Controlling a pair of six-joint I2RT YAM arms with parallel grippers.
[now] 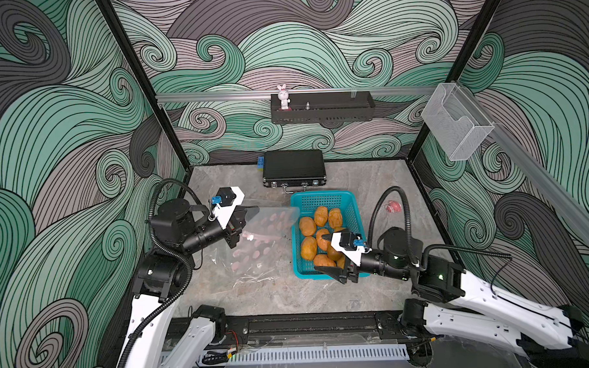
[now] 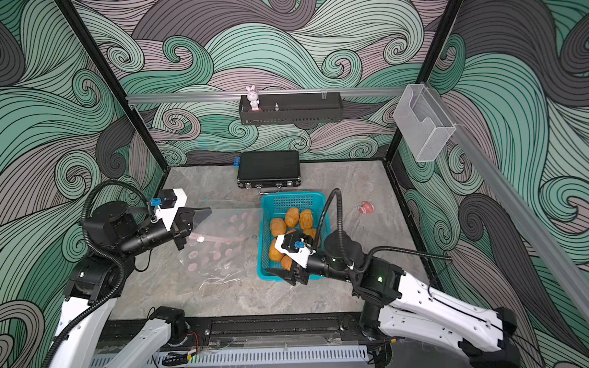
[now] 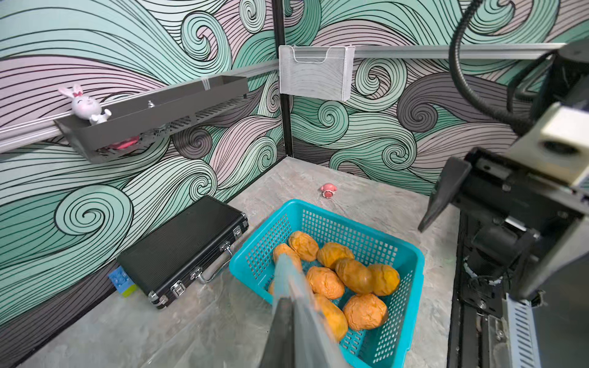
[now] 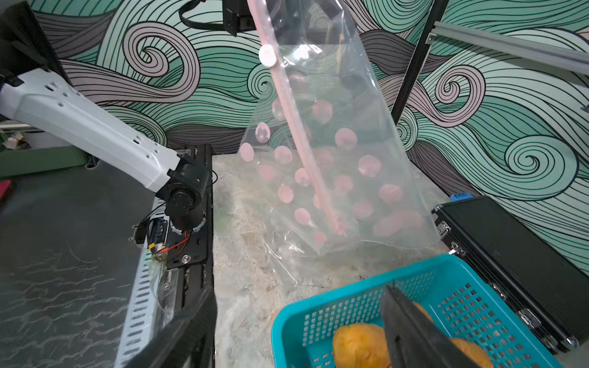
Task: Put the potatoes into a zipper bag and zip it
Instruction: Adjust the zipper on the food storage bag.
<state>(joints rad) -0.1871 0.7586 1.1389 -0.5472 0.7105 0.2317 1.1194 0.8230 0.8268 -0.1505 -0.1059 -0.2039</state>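
A robot test cell in a lab: wave-print wall panels (image 1: 281, 40) on black frame posts (image 1: 136, 69) box in the tabletop (image 1: 290, 293) under the teal basket (image 1: 324, 199); left arm (image 1: 146, 318) and right arm (image 1: 492, 299) flank that basket

Potatoes (image 3: 353, 275): matt, wrinkled skin; zipper bag (image 4: 350, 143): glossy clear plastic film; basket (image 3: 350, 232): smooth perforated plastic; case (image 3: 181, 242): ribbed black, shiny metal latches.

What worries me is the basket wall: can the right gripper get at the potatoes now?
Probably yes: the right gripper hangs open over the basket, at its near rim, one finger above the uncovered potatoes.
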